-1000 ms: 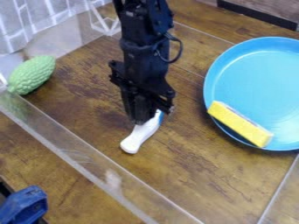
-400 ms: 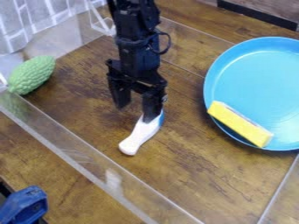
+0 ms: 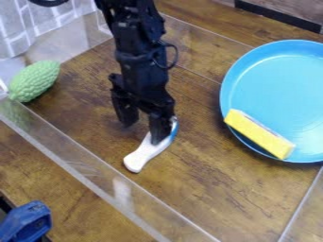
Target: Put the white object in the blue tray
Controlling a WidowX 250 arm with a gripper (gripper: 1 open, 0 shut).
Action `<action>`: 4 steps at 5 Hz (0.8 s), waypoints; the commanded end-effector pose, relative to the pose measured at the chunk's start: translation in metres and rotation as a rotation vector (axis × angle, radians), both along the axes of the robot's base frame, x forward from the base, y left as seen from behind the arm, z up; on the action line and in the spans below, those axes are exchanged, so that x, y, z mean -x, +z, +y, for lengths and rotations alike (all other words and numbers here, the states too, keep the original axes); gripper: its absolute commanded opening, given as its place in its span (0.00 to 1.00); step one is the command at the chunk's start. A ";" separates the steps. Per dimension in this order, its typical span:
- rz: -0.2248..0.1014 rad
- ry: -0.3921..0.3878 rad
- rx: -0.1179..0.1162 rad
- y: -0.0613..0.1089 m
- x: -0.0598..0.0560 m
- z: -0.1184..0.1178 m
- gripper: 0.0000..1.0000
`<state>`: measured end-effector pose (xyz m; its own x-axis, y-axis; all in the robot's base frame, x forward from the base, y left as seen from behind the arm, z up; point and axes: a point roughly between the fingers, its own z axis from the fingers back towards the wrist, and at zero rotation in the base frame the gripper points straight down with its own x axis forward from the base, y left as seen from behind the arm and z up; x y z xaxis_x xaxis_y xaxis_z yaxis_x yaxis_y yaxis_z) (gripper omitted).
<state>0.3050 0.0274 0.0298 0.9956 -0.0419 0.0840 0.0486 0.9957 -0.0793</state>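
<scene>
I judge that the grasping step is in hand: my black tool (image 3: 143,121) points straight down over the table and the pick is not yet made. The jaws stand wide open and they hold nothing. One finger (image 3: 158,128) stands at the upper, wider end of the small white plastic piece shaped like a bowling pin (image 3: 145,151); I cannot tell if it touches it or is only just beside. The other finger stands to the left, apart from the piece.

The white piece lies flat on the brown wooden table (image 3: 76,104), tilted, with its narrow end toward the near left edge. It is not in the large round bright-blue plastic tray (image 3: 252,80), which rests well apart on the right. A yellow rectangular block (image 3: 260,133) lies inside the tray near its lower rim. A bumpy green object (image 3: 34,80) rests far at the left side.

For the next move I think the tool must centre over the piece so both fingers are around it, close, lift, and carry it right to a free part of the tray.
</scene>
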 end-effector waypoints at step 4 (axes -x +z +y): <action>-0.068 0.103 -0.015 -0.002 -0.014 -0.011 0.00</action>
